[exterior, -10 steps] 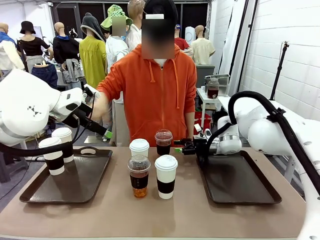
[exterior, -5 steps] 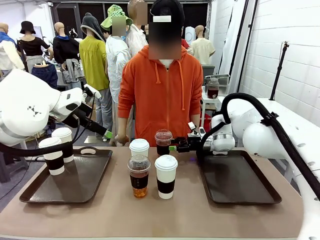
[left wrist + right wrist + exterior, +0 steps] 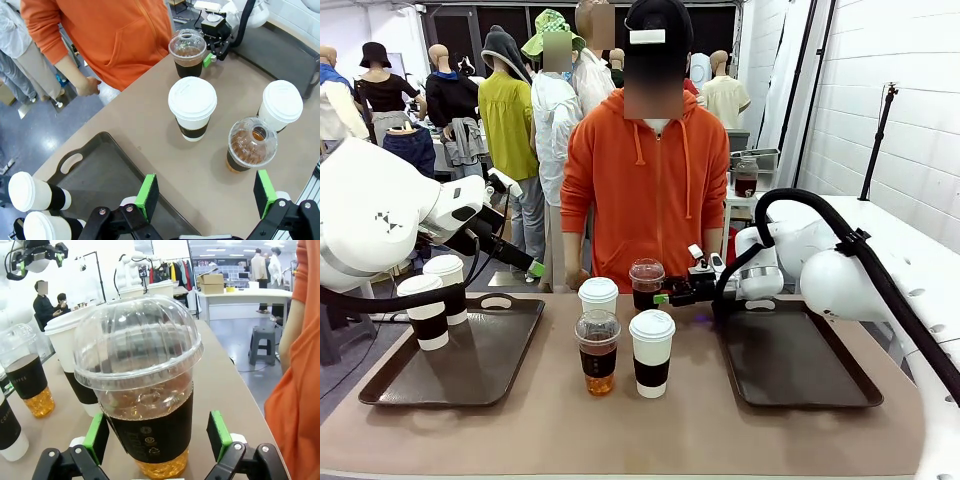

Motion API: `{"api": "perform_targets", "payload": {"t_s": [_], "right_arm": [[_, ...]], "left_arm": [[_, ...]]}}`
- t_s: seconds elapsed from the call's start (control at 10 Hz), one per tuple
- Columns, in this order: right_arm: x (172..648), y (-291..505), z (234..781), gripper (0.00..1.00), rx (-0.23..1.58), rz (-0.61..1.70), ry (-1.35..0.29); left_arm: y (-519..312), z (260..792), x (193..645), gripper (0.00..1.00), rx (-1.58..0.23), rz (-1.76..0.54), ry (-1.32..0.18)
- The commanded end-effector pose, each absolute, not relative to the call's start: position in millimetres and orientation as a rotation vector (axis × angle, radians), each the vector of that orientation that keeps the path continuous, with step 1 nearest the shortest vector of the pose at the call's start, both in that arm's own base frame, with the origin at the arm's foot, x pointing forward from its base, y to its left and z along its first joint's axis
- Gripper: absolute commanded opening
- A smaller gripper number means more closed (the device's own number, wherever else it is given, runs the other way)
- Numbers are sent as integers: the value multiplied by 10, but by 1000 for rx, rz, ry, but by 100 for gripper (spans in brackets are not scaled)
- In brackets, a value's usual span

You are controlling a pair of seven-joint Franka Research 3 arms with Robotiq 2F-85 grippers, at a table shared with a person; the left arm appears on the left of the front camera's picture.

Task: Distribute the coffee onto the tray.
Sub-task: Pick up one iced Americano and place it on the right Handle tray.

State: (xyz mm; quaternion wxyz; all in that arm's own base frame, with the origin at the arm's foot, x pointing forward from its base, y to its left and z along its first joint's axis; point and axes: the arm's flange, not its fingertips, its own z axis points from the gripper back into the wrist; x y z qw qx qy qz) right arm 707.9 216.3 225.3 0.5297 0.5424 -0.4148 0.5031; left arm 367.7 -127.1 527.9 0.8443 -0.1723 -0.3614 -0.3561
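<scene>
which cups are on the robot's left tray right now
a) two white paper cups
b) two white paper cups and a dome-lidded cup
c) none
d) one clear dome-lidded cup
A: two white paper cups with dark bands stand together at the far-left corner of the left tray, and nothing else is on it.

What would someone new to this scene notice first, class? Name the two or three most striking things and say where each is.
A person in an orange hoodie stands at the far side of the table. Just before them, the right gripper has its jaws open on either side of a clear dome-lidded cup of brown drink. Two white lidded cups stand at the left end of the left tray.
</scene>
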Motion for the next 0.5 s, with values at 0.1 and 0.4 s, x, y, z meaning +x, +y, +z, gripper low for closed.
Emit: {"api": "perform_targets", "payload": {"t_s": [0.1, 0.4], "right_arm": [[7227, 2404, 2109, 100, 1303, 1211, -932], [7235, 2537, 2083, 100, 1312, 1222, -912]], "left_arm": [[-1256, 5276, 3681, 100, -371, -751, -761], [-1256, 5276, 3681, 100, -371, -751, -761]]}}
